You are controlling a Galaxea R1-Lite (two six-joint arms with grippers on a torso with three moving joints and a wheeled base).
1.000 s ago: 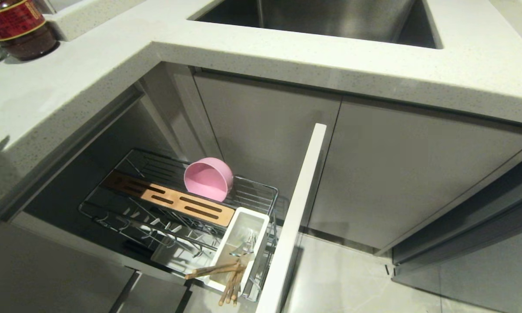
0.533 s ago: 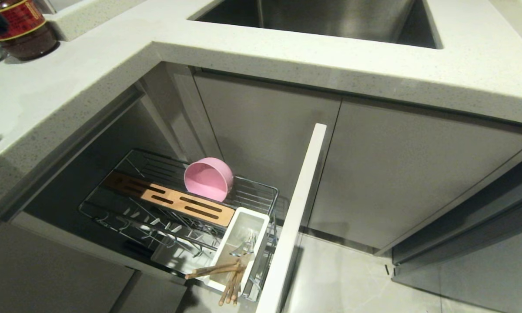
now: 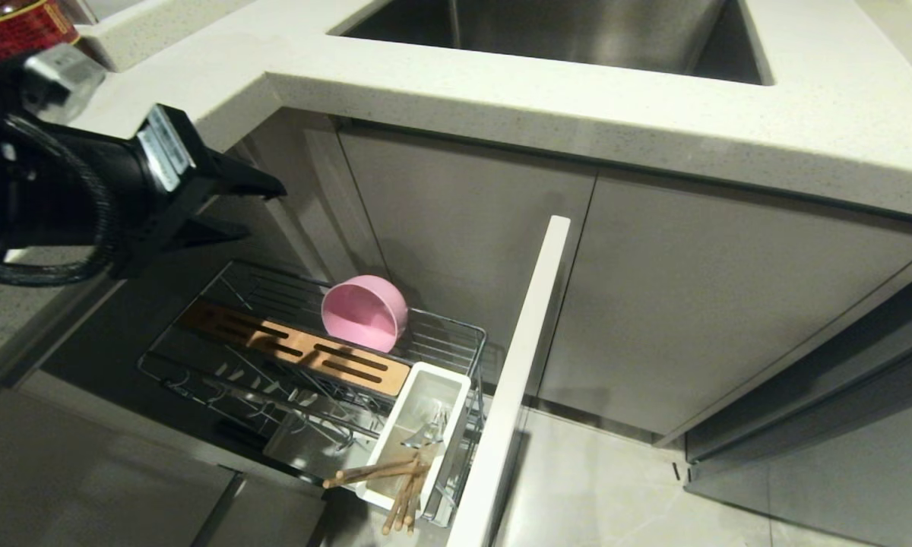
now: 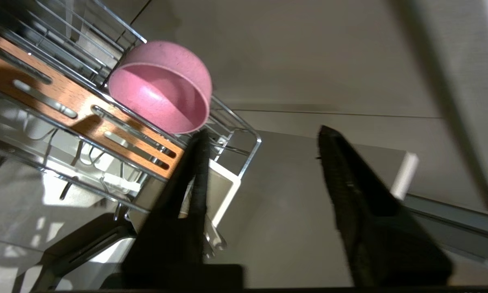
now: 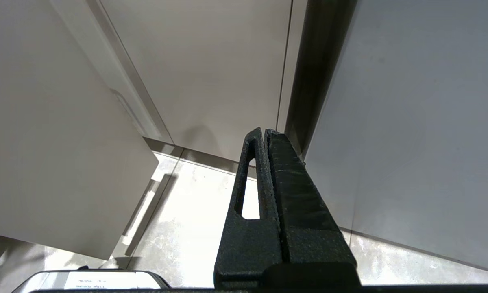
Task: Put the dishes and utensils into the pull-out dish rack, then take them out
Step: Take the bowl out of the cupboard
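We see the pull-out dish rack (image 3: 304, 357) drawn out of the cabinet below the pale stone countertop (image 3: 501, 91), its white front panel (image 3: 513, 380) standing edge-on toward us and walling off the rack's right side. The left gripper (image 3: 247, 205) hangs in the air under the counter's overhang, above the rack's far left end, with its two dark fingers (image 4: 341, 171) spread apart and nothing between them. Between it and the rack there is open air, bounded above by the countertop edge and behind by the grey cabinet doors (image 3: 463, 228). The pink bowl (image 3: 365, 311) sits tilted on its side at the back of the rack, leaning on the rear wire rim with its mouth facing the gripper (the left wrist view looks straight into it), just behind the slotted wooden strip (image 3: 296, 346). Chrome plate pegs (image 3: 273, 395) rise in front of that strip, and no plate stands in them. At the rack's near right corner the white utensil cup (image 3: 418, 425) holds the chopsticks (image 3: 395, 479), which lean out over its front edge, and the fork (image 3: 425, 433) beside them. A red-lidded jar (image 3: 23, 26) stands on the counter behind the left arm, and the steel sink (image 3: 562, 30) is set into the counter further right. The right gripper (image 5: 266, 138) is out of the head view, pointing at closed cabinet fronts and floor tiles, its fingers pressed together.
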